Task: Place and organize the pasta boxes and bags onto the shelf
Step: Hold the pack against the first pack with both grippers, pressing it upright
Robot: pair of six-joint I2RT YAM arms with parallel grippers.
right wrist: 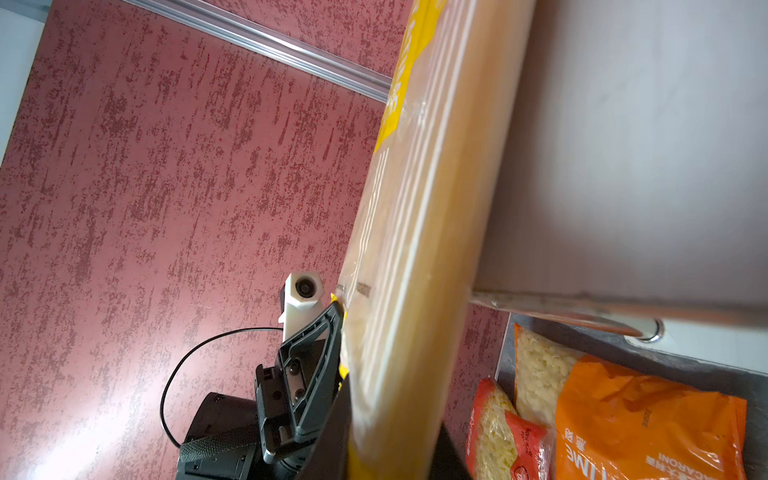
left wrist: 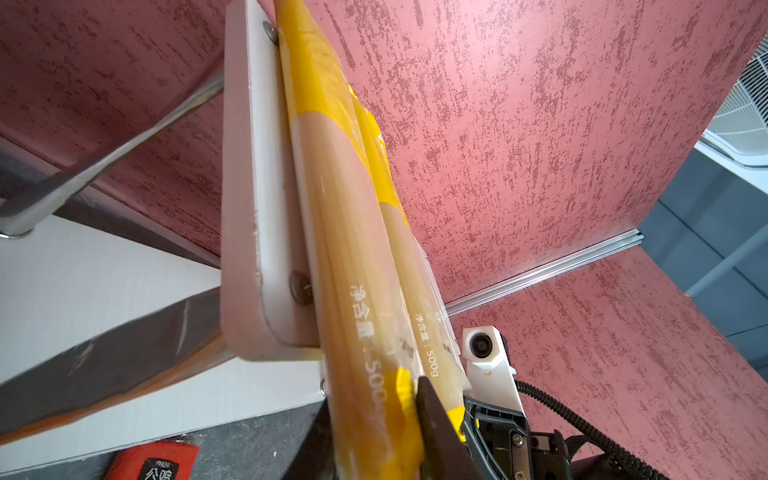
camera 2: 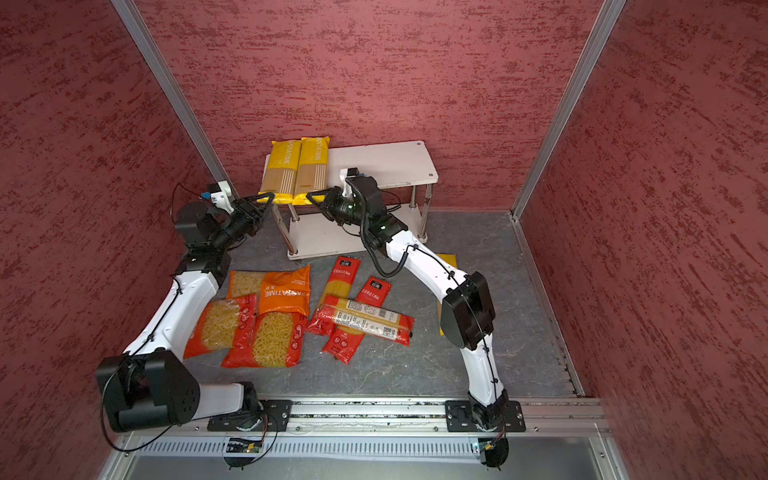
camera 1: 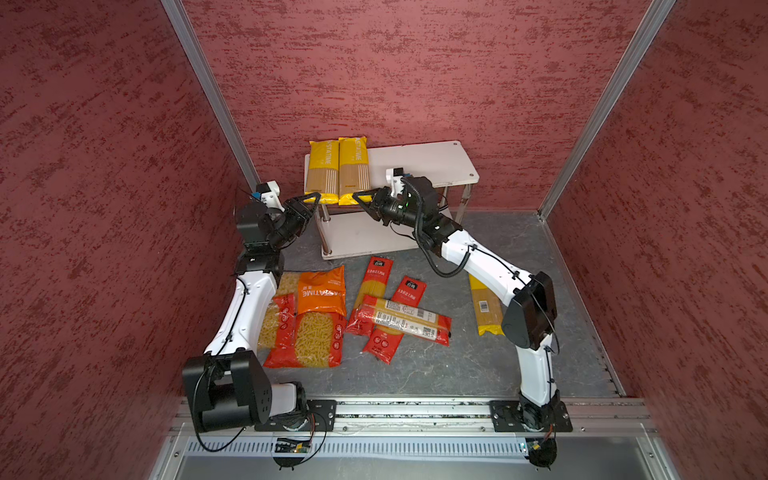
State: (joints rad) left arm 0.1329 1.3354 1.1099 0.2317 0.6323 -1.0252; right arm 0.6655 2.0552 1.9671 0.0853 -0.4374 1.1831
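Short-pasta bags (camera 1: 316, 320) on floor (camera 1: 457, 365); shelf (camera 1: 424, 162) top: 2 yel packs (camera 1: 353, 166)

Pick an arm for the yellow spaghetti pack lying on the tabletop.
Right, likely. The tabletop pack lies under the right arm, far from the left gripper, which grips the end shelved pack. The right gripper must first release the inner shelved pack.

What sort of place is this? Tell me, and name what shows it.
Probably a robot test cell, not a real pantry: red textured wall panels held in aluminium framing, two robot arms mounted on a metal rail, and a small two-tier shelf with yellow PASTATIME spaghetti packs.
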